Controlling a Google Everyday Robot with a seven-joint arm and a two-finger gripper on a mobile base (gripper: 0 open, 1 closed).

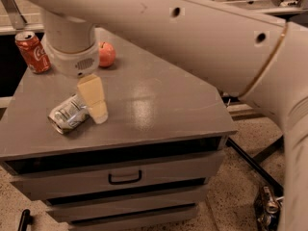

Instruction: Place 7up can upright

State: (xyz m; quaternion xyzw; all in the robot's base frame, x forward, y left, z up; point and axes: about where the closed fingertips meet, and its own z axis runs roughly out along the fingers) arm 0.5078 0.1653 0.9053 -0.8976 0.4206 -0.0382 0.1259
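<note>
Gripper (98,110) hangs near the 7up can (68,114), higher than its top, not touching it. The gripper is wide open. That can lies on its side near the front left of the grey cabinet top (159,105). A bump could roll it off the edge. Count: one 7up can, one red can (31,52), one apple (107,54).

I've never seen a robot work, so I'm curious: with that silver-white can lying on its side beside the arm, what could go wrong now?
The dented silver-white aluminium 7up can lies on its side by the cream gripper, near a front corner of the grey cabinet top; a nudge might roll it off. The upright red Coca-Cola can and red apple sit close behind the arm's wrist, so a swing could knock them.
</note>
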